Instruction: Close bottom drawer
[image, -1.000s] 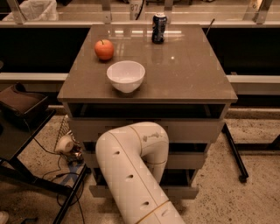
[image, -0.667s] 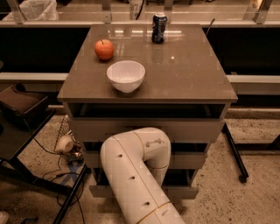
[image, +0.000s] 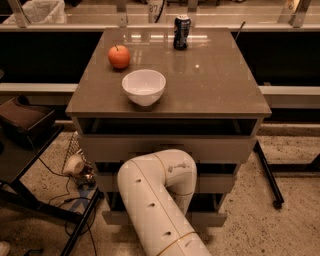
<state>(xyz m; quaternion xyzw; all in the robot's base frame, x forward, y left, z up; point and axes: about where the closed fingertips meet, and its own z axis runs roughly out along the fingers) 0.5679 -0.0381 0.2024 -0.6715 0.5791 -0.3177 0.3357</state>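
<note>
White arm elbow (image: 160, 172) sits slightly further right than a second ago, covering drawer fronts. gripper hidden behind it, low before cabinet (image: 170, 102); grip state cannot tell. bottom drawer (image: 212, 219) lowest, front ends showing either side, unmoved.

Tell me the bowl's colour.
The bowl is white, clearest in the camera view; the gripper is hidden behind the arm.
</note>
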